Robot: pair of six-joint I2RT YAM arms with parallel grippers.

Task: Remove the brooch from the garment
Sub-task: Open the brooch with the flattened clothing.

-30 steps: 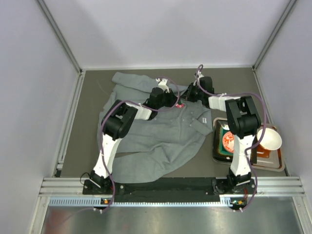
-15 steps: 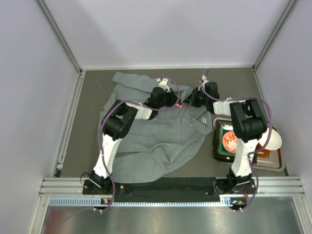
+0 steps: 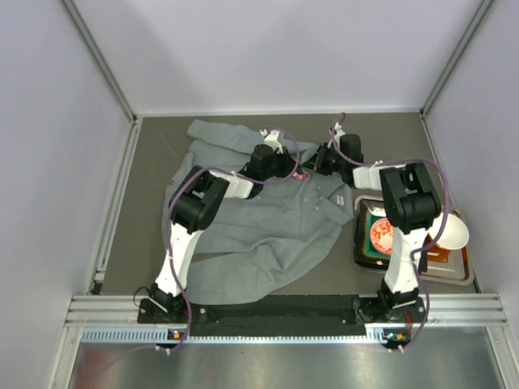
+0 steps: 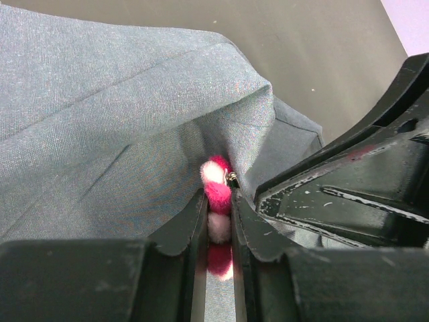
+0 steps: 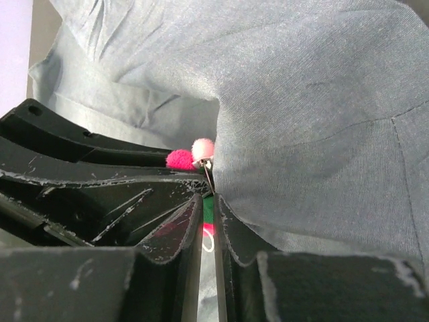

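Observation:
The grey garment [image 3: 268, 219] lies rumpled across the dark table. The pink and white fuzzy brooch [image 3: 298, 173] sits on its upper part, between my two grippers. My left gripper [image 3: 290, 168] is shut on the brooch [image 4: 218, 191], whose petals are squeezed between the jaws [image 4: 218, 201]; grey fabric [image 4: 100, 121] bunches up around it. My right gripper [image 3: 315, 164] meets it from the other side. In the right wrist view its jaws [image 5: 208, 201] stand nearly together with the brooch's [image 5: 179, 159] metal pin and a green part in the gap. Fabric [image 5: 322, 100] drapes over one finger.
A tray [image 3: 466, 271] stands at the right, beside the right arm, holding a white bowl [image 3: 448, 231] and an orange and green item [image 3: 379, 233]. Enclosure walls and metal rails close in the table on the left, right and back.
The right wrist has swung a little to the right and to the front, its gripper staying at the brooch. The left arm has barely moved.

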